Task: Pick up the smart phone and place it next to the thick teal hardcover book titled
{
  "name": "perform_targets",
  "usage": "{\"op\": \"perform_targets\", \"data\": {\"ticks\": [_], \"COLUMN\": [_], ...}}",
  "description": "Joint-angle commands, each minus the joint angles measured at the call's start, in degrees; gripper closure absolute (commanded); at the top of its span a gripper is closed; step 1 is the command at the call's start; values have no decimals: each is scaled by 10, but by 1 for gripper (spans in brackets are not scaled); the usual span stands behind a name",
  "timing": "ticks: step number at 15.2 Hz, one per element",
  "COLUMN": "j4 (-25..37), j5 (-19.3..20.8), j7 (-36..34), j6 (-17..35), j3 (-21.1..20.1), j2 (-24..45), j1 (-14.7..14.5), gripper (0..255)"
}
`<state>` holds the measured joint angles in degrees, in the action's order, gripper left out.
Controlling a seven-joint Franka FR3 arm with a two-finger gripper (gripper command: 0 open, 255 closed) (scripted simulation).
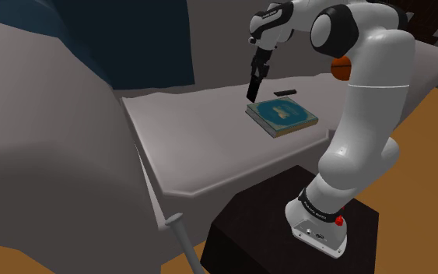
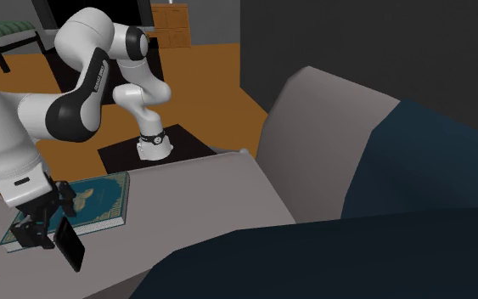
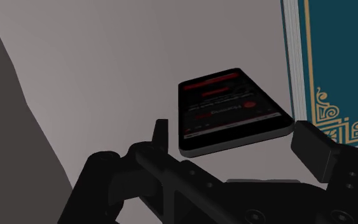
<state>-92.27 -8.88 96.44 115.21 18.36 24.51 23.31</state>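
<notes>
Grey worktop [image 1: 201, 148]; fingers [image 3: 316, 149] clenched on the black rectangular smart phone [image 3: 228, 111]. We log the thick teal hardcover book [image 1: 282, 117] just lower right, shoulder view.

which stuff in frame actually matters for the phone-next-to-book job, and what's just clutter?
In the job:
- smart phone, clasped in the gripper above the surface
- teal book, flat on the grey surface

Just lying about:
- small black bar on the surface beyond the book
- orange round thing behind the arm
</notes>
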Motion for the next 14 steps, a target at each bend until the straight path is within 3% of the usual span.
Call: {"op": "perform_targets", "data": {"ticks": [1, 4, 8, 14], "j4": [0, 0, 47, 47], "j5": [0, 0, 8, 8], "j7": [0, 0, -6, -6], "j6": [0, 0, -64, -64], "j3": [0, 0, 4, 4], "j2": [0, 0, -18, -18], "j1": [0, 0, 0, 0], "gripper": [0, 0, 0, 0]}}
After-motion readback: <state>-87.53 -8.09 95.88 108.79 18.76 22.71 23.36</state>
